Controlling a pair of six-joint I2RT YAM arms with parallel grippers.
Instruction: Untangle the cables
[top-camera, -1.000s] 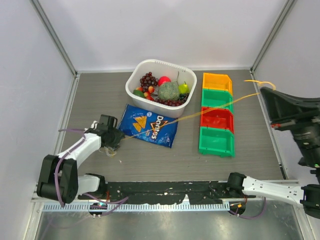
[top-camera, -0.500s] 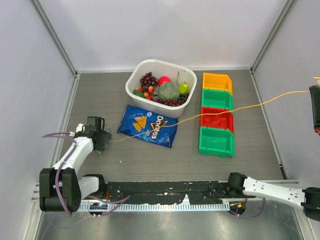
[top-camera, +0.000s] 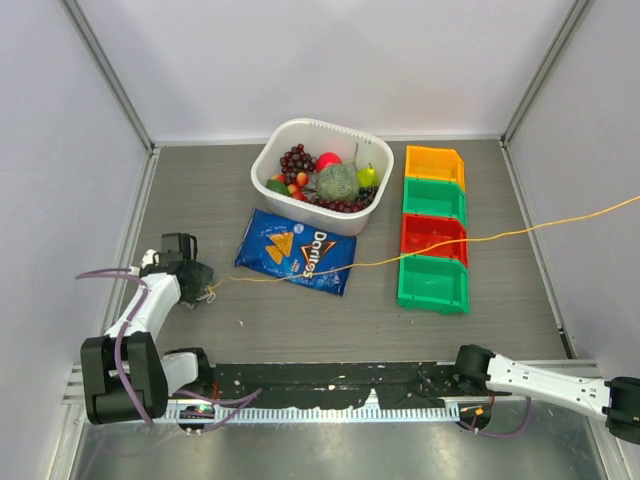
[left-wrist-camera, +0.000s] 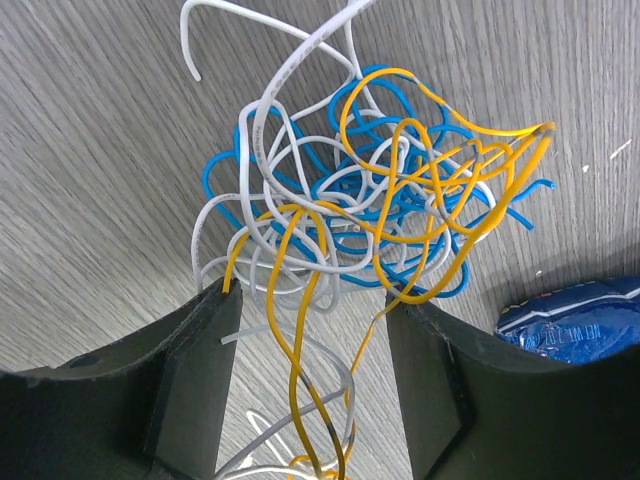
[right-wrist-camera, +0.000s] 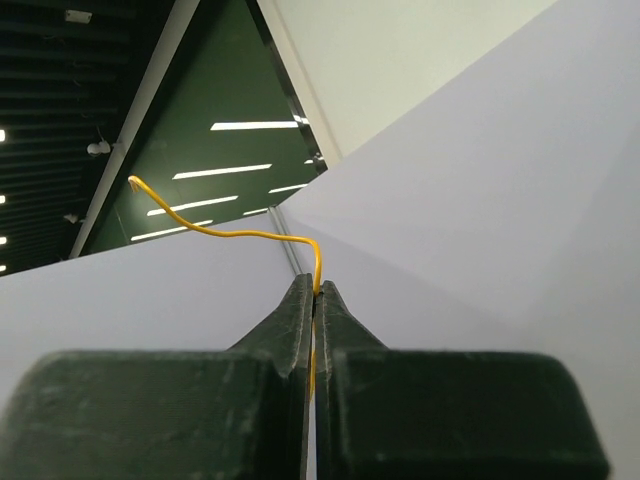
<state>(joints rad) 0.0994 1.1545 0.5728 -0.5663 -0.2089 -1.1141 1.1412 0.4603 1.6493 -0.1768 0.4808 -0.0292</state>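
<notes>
The cables (left-wrist-camera: 365, 205) lie as one tangled bunch of thin white, blue and yellow cords on the grey table, seen in the left wrist view. My left gripper (left-wrist-camera: 305, 300) stands open just behind the bunch, with yellow and white strands running loosely between its fingers (left-wrist-camera: 195, 385). In the top view that gripper (top-camera: 198, 278) is at the table's left side. One yellow cable (top-camera: 420, 255) stretches from there across the table and off the right edge. My right gripper (right-wrist-camera: 317, 292) is shut on that yellow cable (right-wrist-camera: 230, 232), raised toward the wall and out of the top view.
A blue chip bag (top-camera: 297, 250) lies under the taut yellow cable. A white tub (top-camera: 262, 170) of fruit stands behind it. A row of orange, green and red bins (top-camera: 433, 285) sits to the right. The enclosure walls stand close on both sides.
My right gripper has pulled the yellow cable rightward and out of the top view, drawing it longer. My left arm has drawn back to the left and its jaws opened slightly.
</notes>
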